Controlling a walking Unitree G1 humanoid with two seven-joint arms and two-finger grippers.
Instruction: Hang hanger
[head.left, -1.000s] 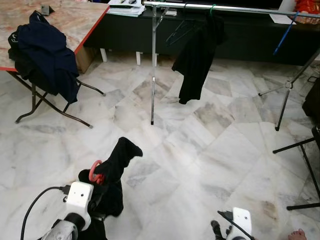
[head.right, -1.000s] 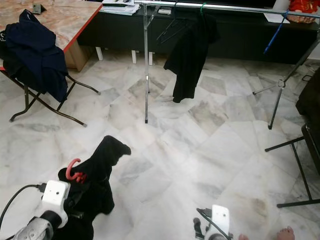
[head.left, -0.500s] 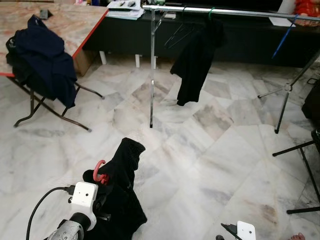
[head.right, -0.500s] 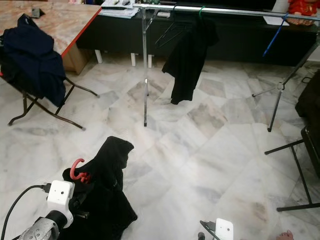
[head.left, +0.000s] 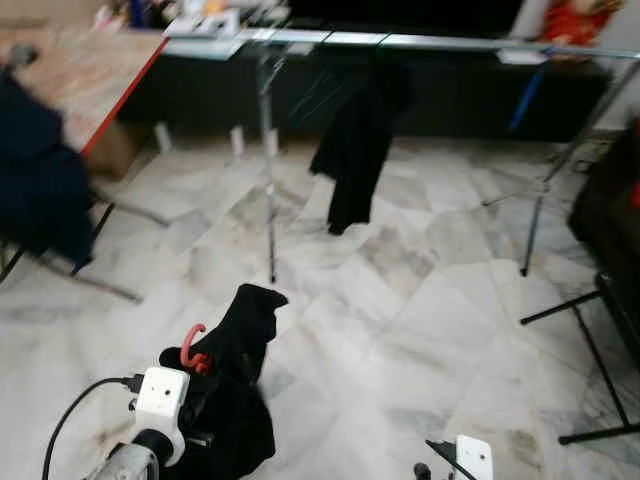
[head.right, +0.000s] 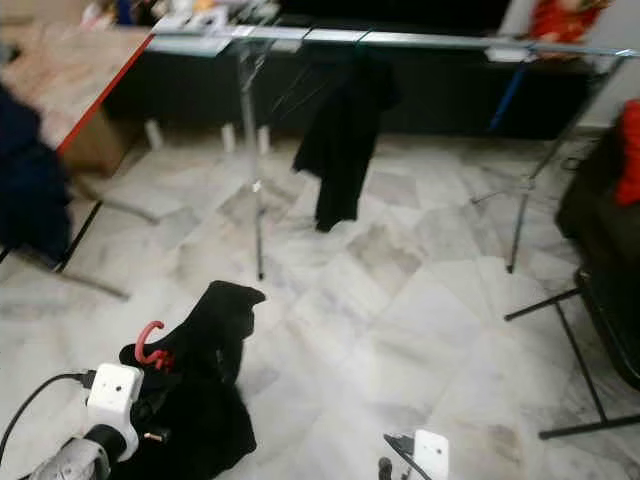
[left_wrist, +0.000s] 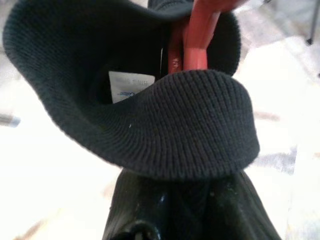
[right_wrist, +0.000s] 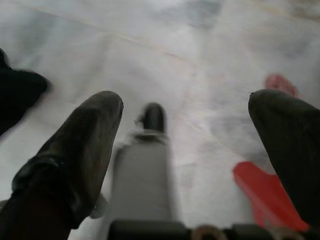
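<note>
The left gripper (head.left: 205, 395) is carrying the red plastic hanger (head.left: 193, 347) with a black knit garment (head.left: 232, 345) draped on it; the hook is poking up just above the jaws and the cloth is slumping down around them. I can't tell how the left jaws are set, since the knit collar is covering them in the left wrist view. The right gripper (right_wrist: 185, 150) is hanging low, jaws spread wide with nothing between them, pointing at the white marble floor (head.left: 400, 290). The long silver clothes rail (head.left: 430, 41) is sitting well ahead of and above the left jaws, with a black garment already hanging (head.left: 352, 150) on it. The head views are looking blurry, so I'm guessing the robot is walking up to it. To do this bit well, I'd say keep the hook upright and facing the rail, aim for the bare stretch beside that hung garment, and lift high enough to clear the bar before lowering onto it.
</note>
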